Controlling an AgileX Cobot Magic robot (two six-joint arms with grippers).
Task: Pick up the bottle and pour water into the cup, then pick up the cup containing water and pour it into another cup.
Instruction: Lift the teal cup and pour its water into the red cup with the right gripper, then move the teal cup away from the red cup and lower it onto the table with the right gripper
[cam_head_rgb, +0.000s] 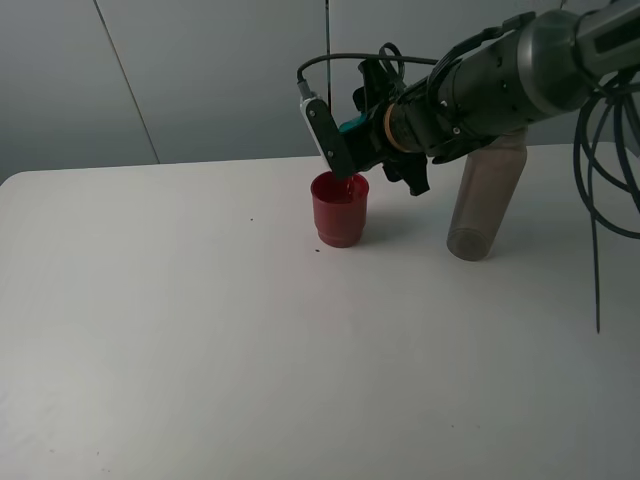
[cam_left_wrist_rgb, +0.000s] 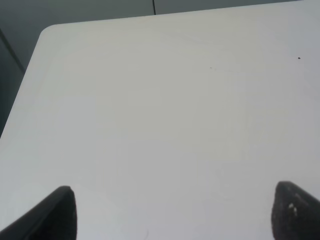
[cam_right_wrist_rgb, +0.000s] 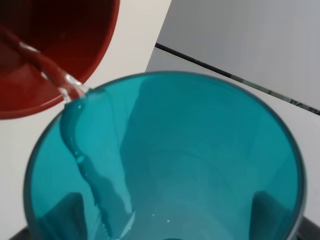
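My right gripper (cam_head_rgb: 366, 140) is shut on the teal cup (cam_head_rgb: 352, 126), which it holds tipped on its side over the red cup (cam_head_rgb: 340, 208). In the right wrist view the teal cup (cam_right_wrist_rgb: 190, 150) fills the frame. A thin stream of water (cam_right_wrist_rgb: 65, 85) runs from its rim into the red cup (cam_right_wrist_rgb: 55, 45), and the dark fingers (cam_right_wrist_rgb: 67, 212) show through its wall. The smoky-grey bottle (cam_head_rgb: 485, 200) stands upright on the table to the right, partly behind the right arm. My left gripper (cam_left_wrist_rgb: 177, 215) hangs open over bare tabletop, holding nothing.
The white table (cam_head_rgb: 200, 330) stretches wide to the left and front of the red cup. Its rounded far corner (cam_left_wrist_rgb: 47, 32) shows in the left wrist view. Black cables (cam_head_rgb: 605, 170) hang at the right edge. A grey wall stands behind the table.
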